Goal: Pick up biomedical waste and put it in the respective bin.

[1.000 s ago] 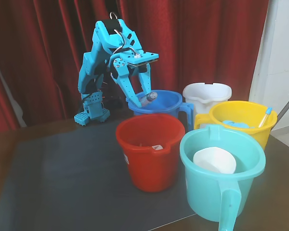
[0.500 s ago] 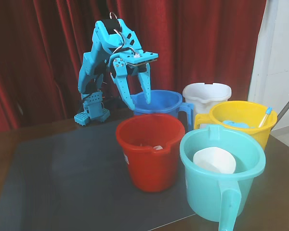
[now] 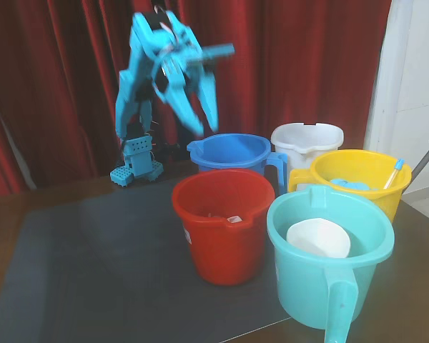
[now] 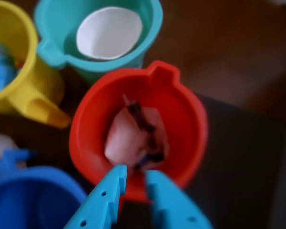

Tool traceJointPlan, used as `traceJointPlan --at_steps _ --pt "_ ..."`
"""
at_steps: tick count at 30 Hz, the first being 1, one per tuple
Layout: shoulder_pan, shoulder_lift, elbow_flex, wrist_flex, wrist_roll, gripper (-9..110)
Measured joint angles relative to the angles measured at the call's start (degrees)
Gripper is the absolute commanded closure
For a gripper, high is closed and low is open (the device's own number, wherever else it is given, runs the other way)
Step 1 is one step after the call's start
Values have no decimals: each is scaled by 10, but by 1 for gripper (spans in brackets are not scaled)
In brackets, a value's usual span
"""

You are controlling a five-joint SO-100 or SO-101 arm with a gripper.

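No syringe shows in either view. The medium-blue bucket [image 3: 232, 163] stands behind the red bucket, and in the wrist view its rim [image 4: 62, 179] is at the bottom left. My gripper [image 3: 206, 125] is raised above the blue bucket's left rim, pointing down and blurred by motion. In the wrist view the gripper [image 4: 136, 174] hangs over the near rim of the red bucket. Its jaws stand a little apart with nothing between them.
The red bucket [image 3: 222, 236] [image 4: 190, 114] holds crumpled pale waste with dark bits. A teal bucket [image 3: 322, 286] holds a white cup [image 3: 318, 238]. A yellow bucket [image 3: 365, 189] holds a blue-tipped dropper [image 3: 395, 171]. A white bucket [image 3: 307, 139] stands behind. A red curtain hangs at the back.
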Motion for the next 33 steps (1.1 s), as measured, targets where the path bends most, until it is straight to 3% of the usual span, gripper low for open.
traceJointPlan --at_steps 6,13,19,27,33 --pt "47 253 195 -1 -125 102" --pt "171 591 457 1 -397 102" --pt "236 785 615 0 -468 102" --pt "305 1023 926 -20 -709 102" --pt "305 1126 1054 -50 -737 102"
